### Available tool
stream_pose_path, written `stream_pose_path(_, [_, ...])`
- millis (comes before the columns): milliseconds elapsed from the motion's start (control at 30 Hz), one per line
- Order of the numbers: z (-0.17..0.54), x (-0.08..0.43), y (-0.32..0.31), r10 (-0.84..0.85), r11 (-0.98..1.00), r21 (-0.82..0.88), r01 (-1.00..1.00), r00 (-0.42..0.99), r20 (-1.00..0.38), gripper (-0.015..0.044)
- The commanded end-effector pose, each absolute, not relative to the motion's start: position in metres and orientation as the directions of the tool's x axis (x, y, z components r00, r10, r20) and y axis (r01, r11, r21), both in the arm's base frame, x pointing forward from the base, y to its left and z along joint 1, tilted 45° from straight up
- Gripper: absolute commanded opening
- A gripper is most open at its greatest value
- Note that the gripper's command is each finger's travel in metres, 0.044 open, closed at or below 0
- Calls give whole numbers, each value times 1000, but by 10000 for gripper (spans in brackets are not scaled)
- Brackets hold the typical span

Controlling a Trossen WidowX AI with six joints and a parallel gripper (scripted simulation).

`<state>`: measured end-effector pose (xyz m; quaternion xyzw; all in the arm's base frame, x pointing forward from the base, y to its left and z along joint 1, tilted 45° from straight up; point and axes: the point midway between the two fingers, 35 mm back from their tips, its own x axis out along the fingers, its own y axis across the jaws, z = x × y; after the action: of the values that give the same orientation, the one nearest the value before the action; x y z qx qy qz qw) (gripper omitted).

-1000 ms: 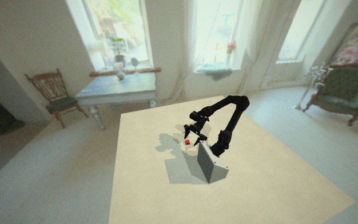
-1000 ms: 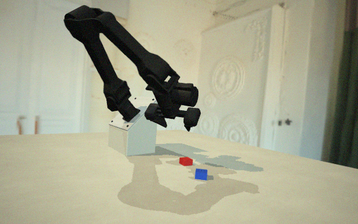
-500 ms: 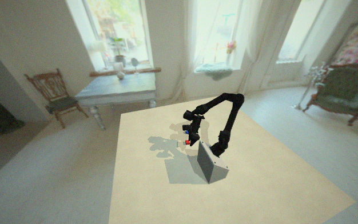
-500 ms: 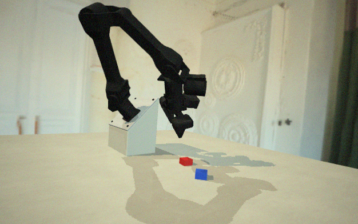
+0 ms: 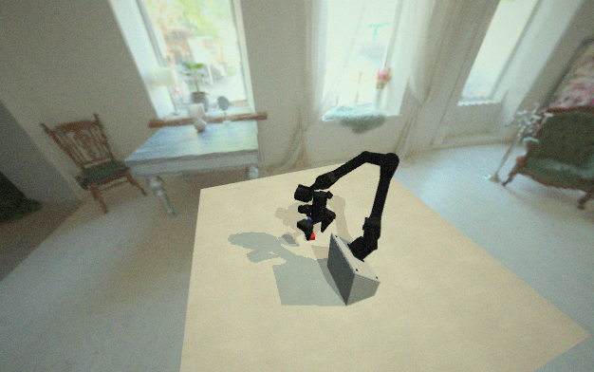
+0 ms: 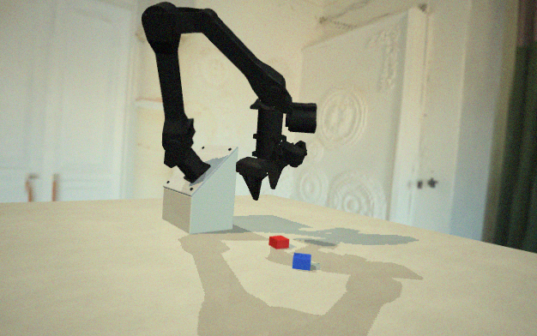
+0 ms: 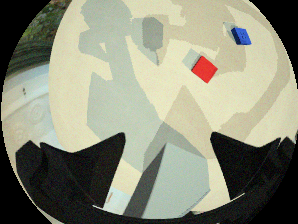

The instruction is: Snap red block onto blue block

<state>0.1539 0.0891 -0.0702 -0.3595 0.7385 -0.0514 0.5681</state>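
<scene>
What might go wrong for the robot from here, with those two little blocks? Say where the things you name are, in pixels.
The open gripper (image 5: pixel 317 235) (image 6: pixel 264 195) (image 7: pixel 170 137) hangs above the table, not lined up over the red block (image 5: pixel 311 236) (image 6: pixel 279 243) (image 7: pixel 204 69), so coming straight down could miss it. The blue block (image 5: pixel 309 219) (image 6: pixel 301 261) (image 7: pixel 241 36) sits close by, so a finger might nudge it. Nothing visible holds the blue block down, so pressing off-centre might make it slide.

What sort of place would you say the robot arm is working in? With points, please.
Probably a living room in an old house: there's a carved wooden chair (image 5: pixel 97 142), a green armchair (image 5: pixel 557 142) and long pale curtains (image 5: pixel 413 85).
</scene>
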Motion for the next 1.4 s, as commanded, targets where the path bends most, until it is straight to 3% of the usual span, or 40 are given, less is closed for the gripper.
stream_pose_path(0, [-67, 160, 104, -694, 720, -689, 83, 93, -714, 440])
stream_pose_path(433, [-67, 162, 104, -694, 720, -689, 83, 93, -714, 440])
stream_pose_path(667, [-75, 225, 78, -696, 718, -691, 86, 96, -711, 440])
stream_pose_path(1367, [-114, 234, 39, -699, 716, -693, 87, 97, -709, 440])
